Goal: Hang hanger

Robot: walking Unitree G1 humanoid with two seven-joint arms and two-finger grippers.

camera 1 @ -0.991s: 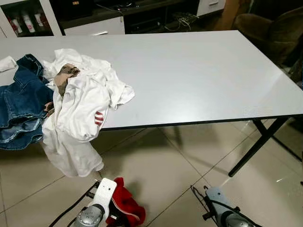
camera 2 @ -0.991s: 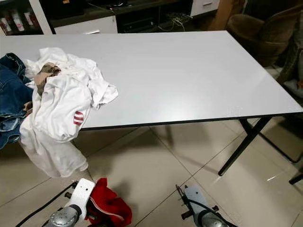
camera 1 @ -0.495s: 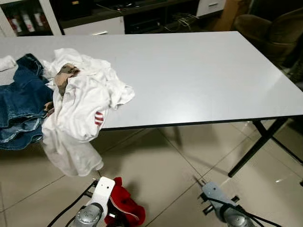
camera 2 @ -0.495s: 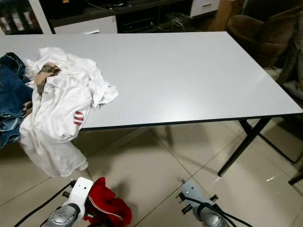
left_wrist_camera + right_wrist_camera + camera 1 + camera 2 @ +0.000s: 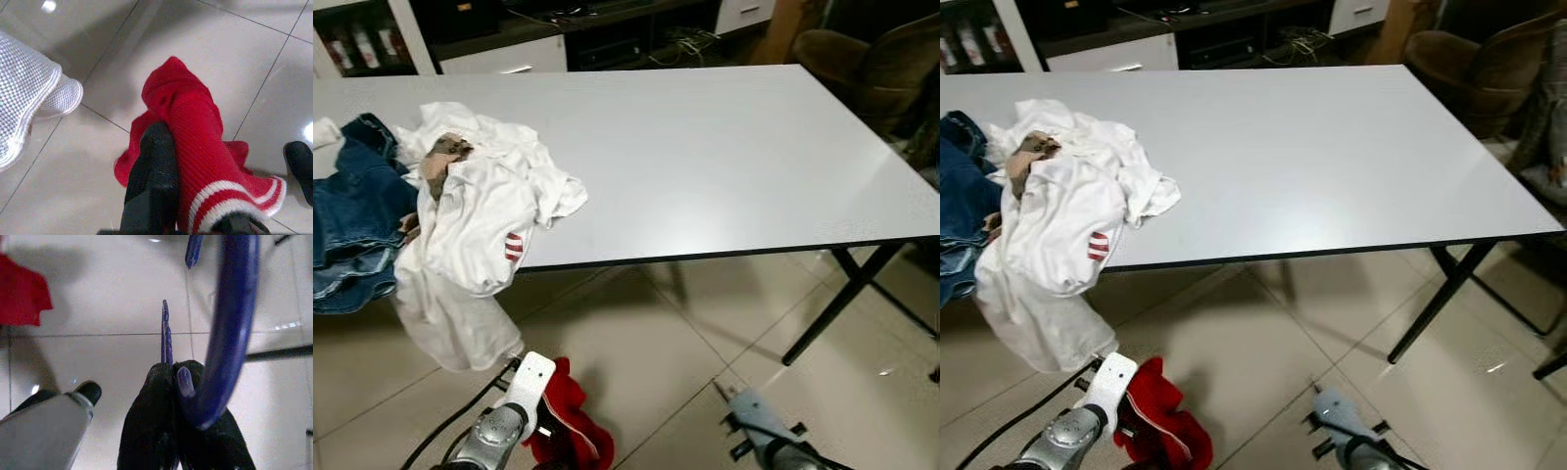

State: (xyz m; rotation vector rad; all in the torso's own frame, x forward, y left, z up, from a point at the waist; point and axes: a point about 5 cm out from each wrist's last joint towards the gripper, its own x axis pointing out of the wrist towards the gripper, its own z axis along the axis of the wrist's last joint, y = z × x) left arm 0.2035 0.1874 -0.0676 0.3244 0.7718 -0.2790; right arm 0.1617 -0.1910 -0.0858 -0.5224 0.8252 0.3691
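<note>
The blue hanger [image 5: 230, 328] sits pinched in my right claw [image 5: 178, 377], fingers closed tight on its thin stem, hook curving up the right of the wrist frame. My left claw [image 5: 195, 196] is clamped on a red garment [image 5: 195, 127], low at the bottom left of the head view. The grip on the stem looks narrow, so I judge a swing could twist the hanger loose. The dangling cloth might also snag the table [image 5: 724, 147] edge.
</note>
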